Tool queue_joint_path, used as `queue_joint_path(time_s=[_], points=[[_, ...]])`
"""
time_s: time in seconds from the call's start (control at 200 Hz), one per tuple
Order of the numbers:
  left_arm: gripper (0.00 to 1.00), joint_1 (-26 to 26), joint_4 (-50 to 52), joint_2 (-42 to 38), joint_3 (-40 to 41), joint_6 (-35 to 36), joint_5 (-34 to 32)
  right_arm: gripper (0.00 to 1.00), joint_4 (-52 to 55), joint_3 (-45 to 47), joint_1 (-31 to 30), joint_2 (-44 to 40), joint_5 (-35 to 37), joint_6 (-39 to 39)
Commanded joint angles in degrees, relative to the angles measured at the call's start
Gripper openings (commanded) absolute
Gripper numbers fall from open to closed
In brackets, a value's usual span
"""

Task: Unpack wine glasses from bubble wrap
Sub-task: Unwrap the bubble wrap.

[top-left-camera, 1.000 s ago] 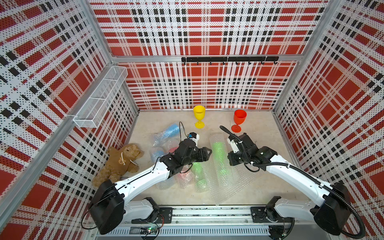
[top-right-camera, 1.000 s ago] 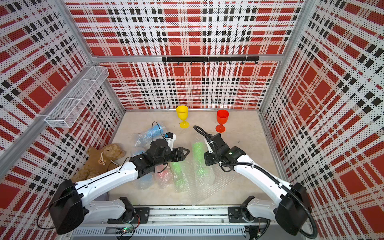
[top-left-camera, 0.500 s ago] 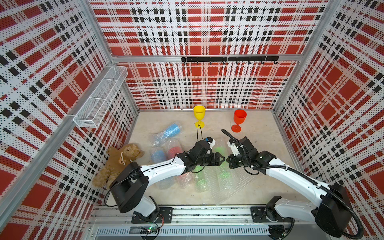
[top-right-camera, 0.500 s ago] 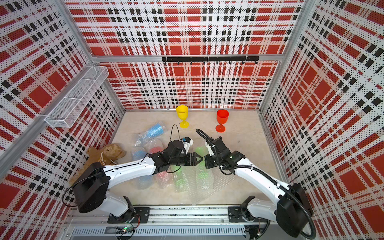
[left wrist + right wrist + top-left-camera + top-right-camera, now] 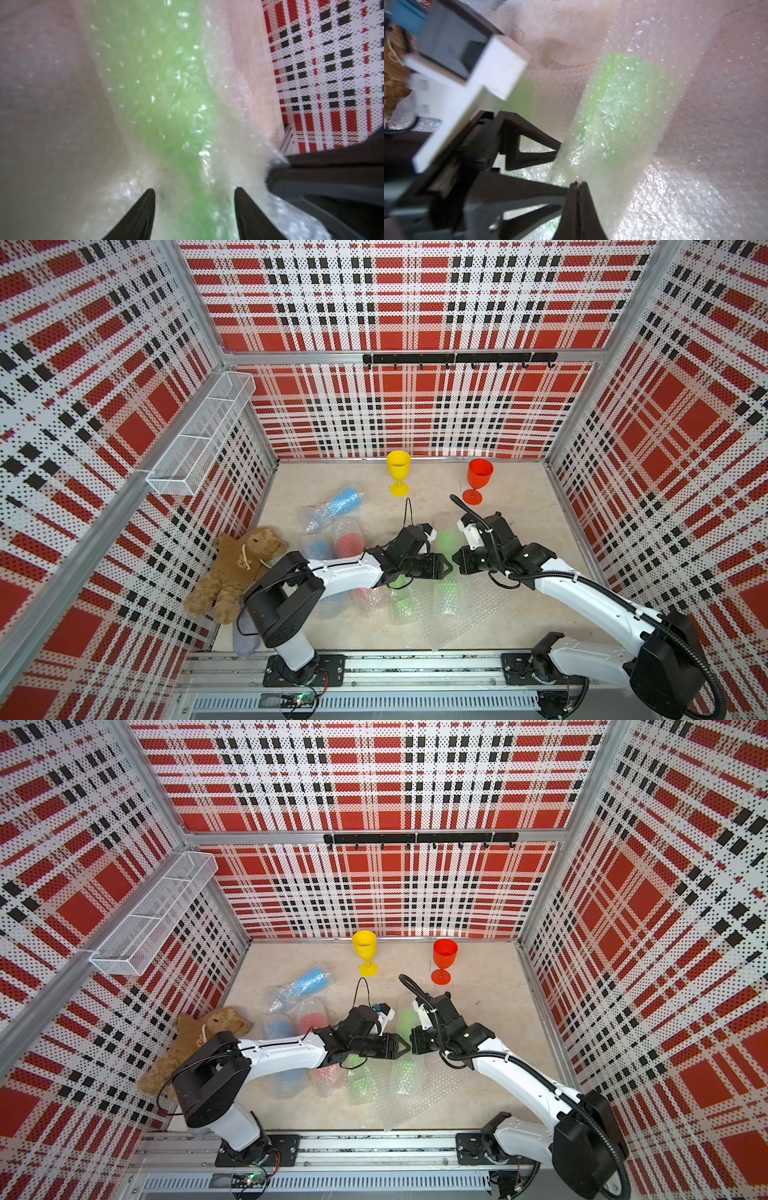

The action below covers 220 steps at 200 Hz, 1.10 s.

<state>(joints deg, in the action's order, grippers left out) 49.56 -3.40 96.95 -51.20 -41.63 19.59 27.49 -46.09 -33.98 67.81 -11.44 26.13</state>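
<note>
The left gripper (image 5: 195,190) has swung across toward the right gripper (image 5: 578,185), jaws narrowed astride the green plastic goblet (image 5: 166,93) in clear bubble wrap (image 5: 695,128).

the tabletop (image 5: 521,506) bears a yellow goblet (image 5: 398,467), a red goblet (image 5: 479,477), bubble wrap bundles (image 5: 338,504) and a teddy bear (image 5: 239,564).

Two unwrapped wine glasses (image 5: 398,466), five bubble wrap bundles (image 5: 344,502), one teddy bear (image 5: 241,560).

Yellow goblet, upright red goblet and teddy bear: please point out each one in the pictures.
yellow goblet (image 5: 398,463), in a top view, on the outside of its bowl.
upright red goblet (image 5: 480,475), in a top view, on the outside of its bowl.
teddy bear (image 5: 236,563), in a top view, on its chest.
</note>
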Motion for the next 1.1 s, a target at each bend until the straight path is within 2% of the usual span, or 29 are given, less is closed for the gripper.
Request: queue_joint_path(time_s=[0.0,0.065,0.135,0.351,0.431,0.471,0.551,0.591,0.666,0.737,0.867,0.922,0.982,1.097], points=[[0.58,-0.07,-0.62,1.12,-2.70,1.37,0.99,0.00,-2.66,0.37,0.40,-0.26,-1.71,0.52],[0.55,-0.26,-0.86,1.79,-3.23,1.55,1.14,0.00,-3.20,0.85,0.40,-0.14,-2.09,0.61],[0.48,-0.34,-1.16,2.88,-3.87,1.64,1.71,0.00,-3.20,1.26,0.40,0.17,-1.27,0.50],[0.13,-0.78,-3.16,4.58,-4.71,0.93,3.38,0.00,2.38,-0.11,0.40,1.49,8.69,-0.37],[0.01,-0.95,-4.26,4.31,-4.70,0.37,4.23,0.00,3.84,-0.63,0.32,1.90,10.19,-0.66],[0.00,-1.04,-4.87,4.39,-4.68,0.03,4.78,0.09,4.02,-0.93,0.28,2.22,9.98,-0.91],[0.00,-1.13,-5.59,4.62,-4.87,-0.47,5.23,0.39,5.08,-1.93,-0.24,3.18,11.14,-1.16],[0.00,-1.13,-5.63,4.74,-5.08,-0.65,5.27,0.50,5.68,-2.65,-0.51,3.80,11.68,-1.55],[0.00,-0.91,-5.75,4.88,-5.38,-0.74,5.15,0.63,6.49,-3.90,-0.83,4.98,12.59,-1.87],[0.00,-0.78,-5.74,4.92,-5.67,-0.90,5.01,0.69,6.73,-4.86,-1.13,6.13,13.02,-2.18],[0.00,-0.52,-5.30,4.97,-6.26,-1.07,4.31,0.71,7.01,-6.64,-2.21,8.26,13.75,-2.51],[0.00,-0.47,-5.01,4.92,-6.40,-1.13,3.94,0.67,7.76,-7.24,-3.15,9.00,16.21,-2.63],[0.00,-0.43,-4.74,4.38,-6.24,-1.43,3.39,0.58,9.45,-7.84,-3.81,10.00,19.80,-2.44],[0.00,-0.65,-4.83,2.89,-5.01,-2.03,2.48,0.31,9.87,-6.77,-3.90,8.57,26.46,-1.94]])
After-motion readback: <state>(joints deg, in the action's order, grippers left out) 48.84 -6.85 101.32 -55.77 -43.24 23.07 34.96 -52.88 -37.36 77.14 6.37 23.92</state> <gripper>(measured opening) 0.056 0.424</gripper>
